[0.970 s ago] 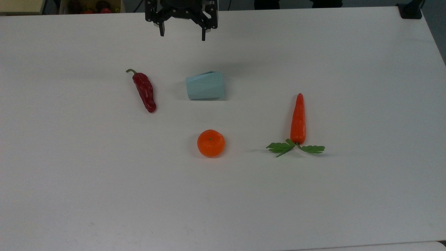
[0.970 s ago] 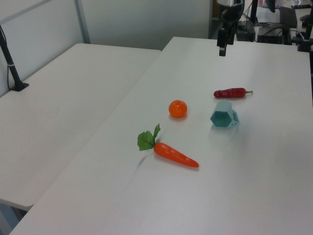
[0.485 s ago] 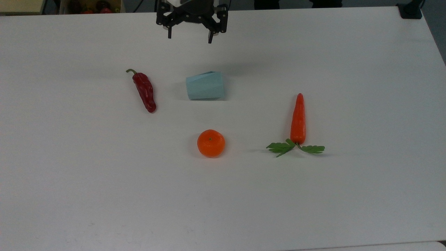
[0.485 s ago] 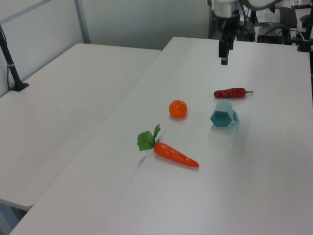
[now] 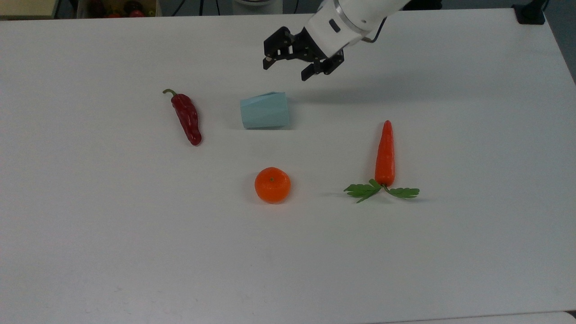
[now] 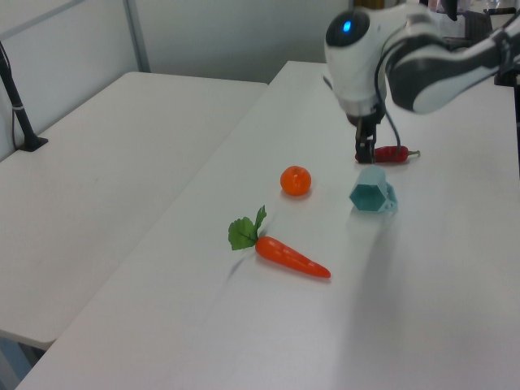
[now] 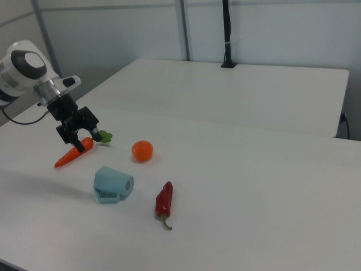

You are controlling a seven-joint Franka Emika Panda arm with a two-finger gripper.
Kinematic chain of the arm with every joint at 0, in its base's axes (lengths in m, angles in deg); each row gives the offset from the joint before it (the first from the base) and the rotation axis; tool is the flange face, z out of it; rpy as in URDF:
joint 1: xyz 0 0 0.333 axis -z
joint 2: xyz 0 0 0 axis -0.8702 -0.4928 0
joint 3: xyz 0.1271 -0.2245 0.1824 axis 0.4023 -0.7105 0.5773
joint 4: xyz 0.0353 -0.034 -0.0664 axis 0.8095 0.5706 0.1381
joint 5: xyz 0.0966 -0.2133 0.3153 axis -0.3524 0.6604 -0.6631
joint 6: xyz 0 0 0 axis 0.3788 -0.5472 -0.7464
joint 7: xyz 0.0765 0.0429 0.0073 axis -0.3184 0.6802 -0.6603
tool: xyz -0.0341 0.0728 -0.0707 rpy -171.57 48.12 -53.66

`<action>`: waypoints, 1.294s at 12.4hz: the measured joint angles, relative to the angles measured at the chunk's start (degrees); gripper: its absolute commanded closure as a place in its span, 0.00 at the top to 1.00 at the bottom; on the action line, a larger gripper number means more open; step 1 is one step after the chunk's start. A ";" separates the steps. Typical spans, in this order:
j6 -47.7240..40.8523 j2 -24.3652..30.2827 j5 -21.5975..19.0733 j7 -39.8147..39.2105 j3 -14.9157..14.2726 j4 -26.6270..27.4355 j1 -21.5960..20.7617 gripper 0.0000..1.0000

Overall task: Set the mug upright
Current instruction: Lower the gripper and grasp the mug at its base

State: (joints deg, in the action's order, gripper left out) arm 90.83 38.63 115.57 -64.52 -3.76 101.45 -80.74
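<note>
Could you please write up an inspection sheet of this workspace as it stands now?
Surface: white table, bare apart from four items.
Job's things: pale light-blue faceted mug lying on its side, not yet upright.
Clutter: dark red chilli pepper; round orange; orange carrot with green leaves; all apart from the mug.
Grippers: black two-finger tool open, above the table, apart from the mug.
Cables: dark cable near the arm.
Surroundings: second white table; black post.
</note>
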 measured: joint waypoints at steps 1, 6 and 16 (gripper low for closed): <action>-0.30 -1.37 1.59 1.69 0.05 0.10 -0.84 1.00; -0.39 -9.77 10.01 11.78 0.07 0.32 -3.64 0.90; -4.53 -14.74 15.53 16.65 -1.37 -0.54 -1.92 0.06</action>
State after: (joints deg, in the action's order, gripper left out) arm 86.31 23.89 131.10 -47.87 -5.12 100.92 -82.65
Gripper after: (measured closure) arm 0.789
